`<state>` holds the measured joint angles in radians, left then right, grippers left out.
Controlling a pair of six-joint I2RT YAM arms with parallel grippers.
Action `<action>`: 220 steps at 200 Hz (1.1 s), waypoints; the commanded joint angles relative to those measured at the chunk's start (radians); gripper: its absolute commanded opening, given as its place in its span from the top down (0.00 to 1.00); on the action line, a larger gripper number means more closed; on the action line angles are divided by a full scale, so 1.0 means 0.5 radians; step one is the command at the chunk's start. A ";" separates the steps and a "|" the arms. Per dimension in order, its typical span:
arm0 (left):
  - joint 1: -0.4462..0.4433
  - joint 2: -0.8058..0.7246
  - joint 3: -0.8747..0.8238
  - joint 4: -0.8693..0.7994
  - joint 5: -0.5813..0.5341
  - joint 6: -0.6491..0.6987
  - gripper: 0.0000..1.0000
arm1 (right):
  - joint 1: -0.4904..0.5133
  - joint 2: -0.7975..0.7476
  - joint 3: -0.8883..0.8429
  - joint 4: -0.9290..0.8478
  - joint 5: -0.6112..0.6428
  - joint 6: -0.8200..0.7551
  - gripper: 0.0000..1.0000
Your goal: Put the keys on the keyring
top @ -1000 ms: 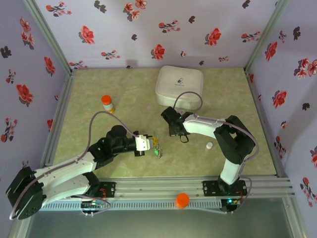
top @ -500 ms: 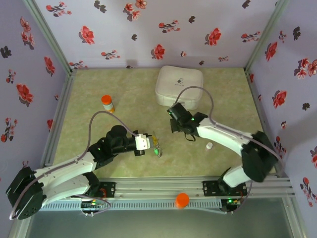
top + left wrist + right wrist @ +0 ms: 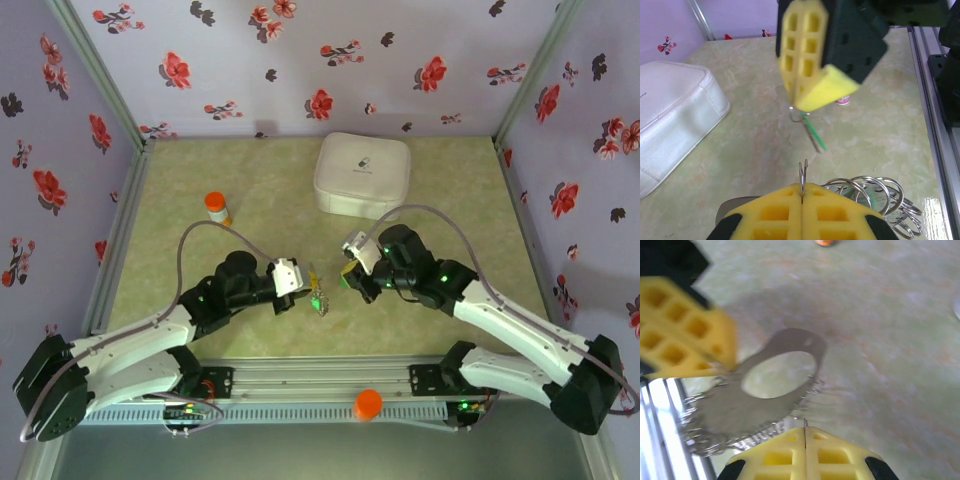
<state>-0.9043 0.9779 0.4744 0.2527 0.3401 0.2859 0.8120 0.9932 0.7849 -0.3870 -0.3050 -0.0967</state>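
Seen from above, the two arms meet just below the centre of the frame over the pale green worktop (image 3: 260, 190). The left pincer (image 3: 801, 189) is closed, its yellow pads pressed together on a thin wire loop of the keyring (image 3: 782, 371). A cluster of bright split rings (image 3: 875, 192) lies just right of those pads, at the lower right of the left wrist view. In the right wrist view the keyring is a grey oval loop with a wiry fringe, held above the worktop at mid-frame, its left end at the left pincer's pads. The right pincer (image 3: 805, 434) is also closed, pinching a fine wire. In the left wrist view a small ring and a thin green key (image 3: 815, 137), seen edge-on, dangle below its tip at mid-frame. A white zipped case (image 3: 362, 172) sits at upper centre of the overhead view. An orange-capped bottle (image 3: 216, 208) stands to its left, well apart from it.
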 commanded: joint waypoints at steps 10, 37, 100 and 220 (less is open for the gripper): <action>0.000 0.026 0.116 -0.008 0.012 -0.046 1.00 | 0.029 -0.011 0.063 -0.094 -0.286 -0.218 1.00; -0.002 0.066 0.135 -0.023 0.059 -0.009 1.00 | 0.073 0.039 0.098 -0.116 -0.329 -0.248 1.00; -0.023 0.130 0.215 -0.169 0.102 0.076 1.00 | 0.156 0.076 0.136 -0.033 -0.277 -0.279 1.00; -0.038 0.127 0.223 -0.185 0.145 0.115 1.00 | 0.199 0.121 0.149 0.064 -0.140 -0.273 1.00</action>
<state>-0.9146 1.0481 0.5510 0.1406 0.3859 0.3241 0.9028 1.0515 0.8318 -0.3786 -0.4068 -0.2176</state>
